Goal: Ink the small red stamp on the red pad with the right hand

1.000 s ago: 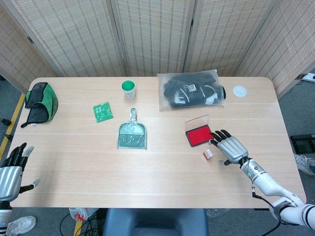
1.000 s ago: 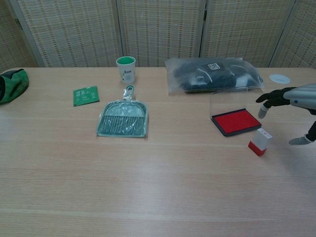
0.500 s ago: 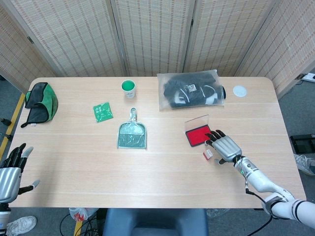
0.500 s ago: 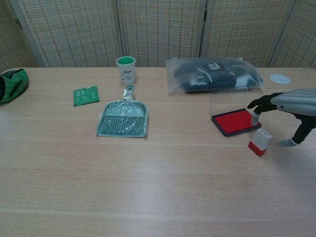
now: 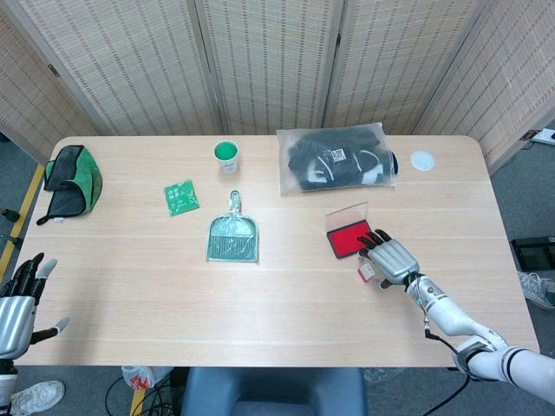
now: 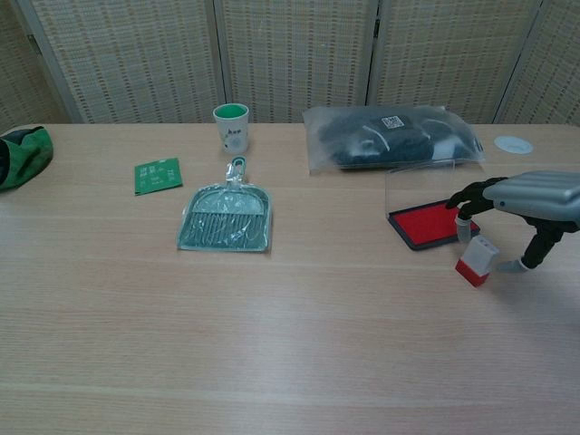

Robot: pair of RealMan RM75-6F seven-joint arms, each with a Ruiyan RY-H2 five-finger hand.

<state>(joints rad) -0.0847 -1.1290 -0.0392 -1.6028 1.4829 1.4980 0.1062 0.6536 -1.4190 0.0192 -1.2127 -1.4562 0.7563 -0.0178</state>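
The small red and white stamp (image 6: 476, 260) (image 5: 366, 272) stands on the table just in front of the red ink pad (image 6: 430, 224) (image 5: 347, 240), whose clear lid stands up behind it. My right hand (image 6: 518, 201) (image 5: 390, 259) is low beside the stamp with fingers spread, thumb low on the stamp's right side and a fingertip behind it. Whether it touches the stamp I cannot tell; nothing is held. My left hand (image 5: 17, 303) hangs open off the table's left front corner, seen only in the head view.
A teal dustpan with brush (image 6: 226, 217) lies mid-table, a green card (image 6: 158, 174) and a white cup (image 6: 231, 127) further back left. A bagged black item (image 6: 393, 138) lies behind the pad, a white disc (image 6: 513, 143) at back right, a green bag (image 6: 20, 155) at far left.
My right hand has slid left and nearer, from beside the pad to around the stamp. The stamp and pad have not moved; the left hand barely shifted.
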